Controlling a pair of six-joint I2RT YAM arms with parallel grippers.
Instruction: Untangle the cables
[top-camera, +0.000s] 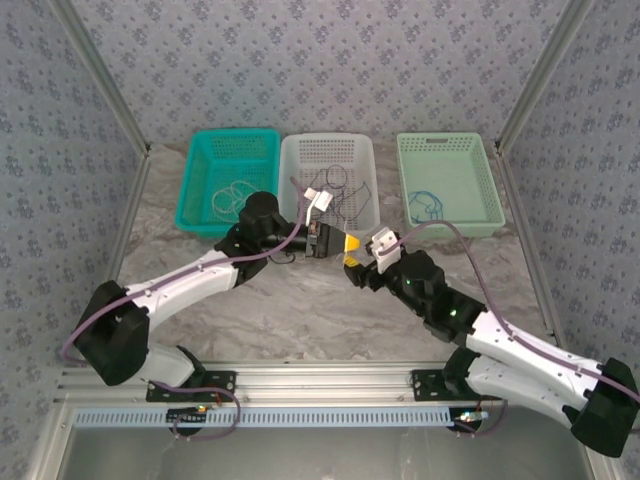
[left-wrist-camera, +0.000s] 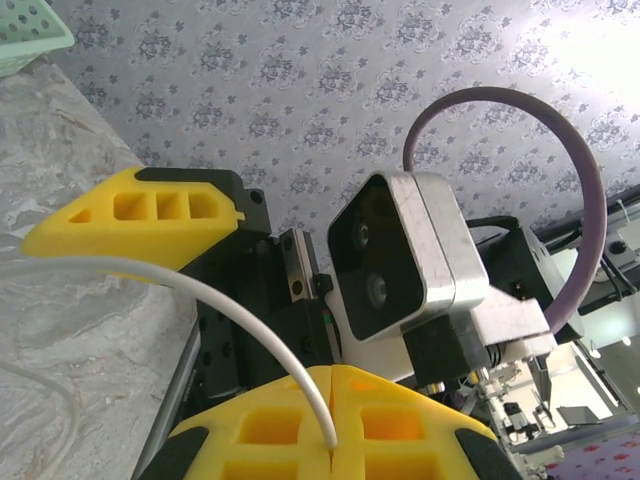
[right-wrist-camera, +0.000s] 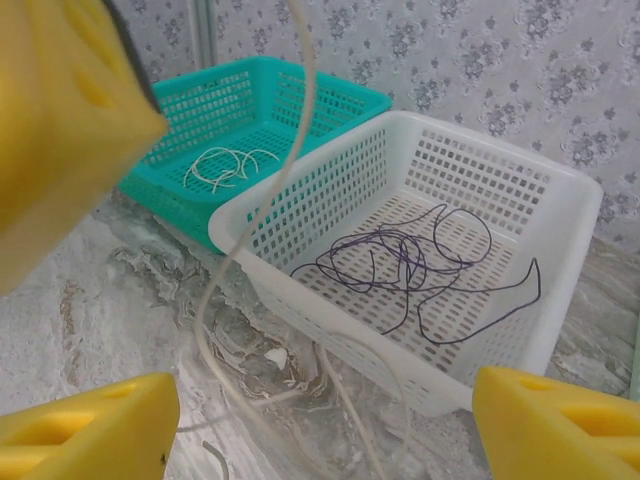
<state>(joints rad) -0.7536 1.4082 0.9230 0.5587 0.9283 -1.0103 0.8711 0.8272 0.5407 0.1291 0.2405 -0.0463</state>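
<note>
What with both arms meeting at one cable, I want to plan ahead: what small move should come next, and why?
Probably shut the right pincer on the whitish cable. The left pincer is shut on it, and in the right wrist view the strand hangs between the right pincer's open fingers, so a second grip looks within reach.

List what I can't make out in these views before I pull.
Left tool, left wrist view: cut by the bottom edge, shut on a thin whitish cable.
That cable, right wrist view: leaves top and bottom edges, ends unseen.
Dark tangled cables in the white plastic basket: too thin and overlapped to count.
Teal plastic basket: left end hidden by a blurred yellow shape.
</note>
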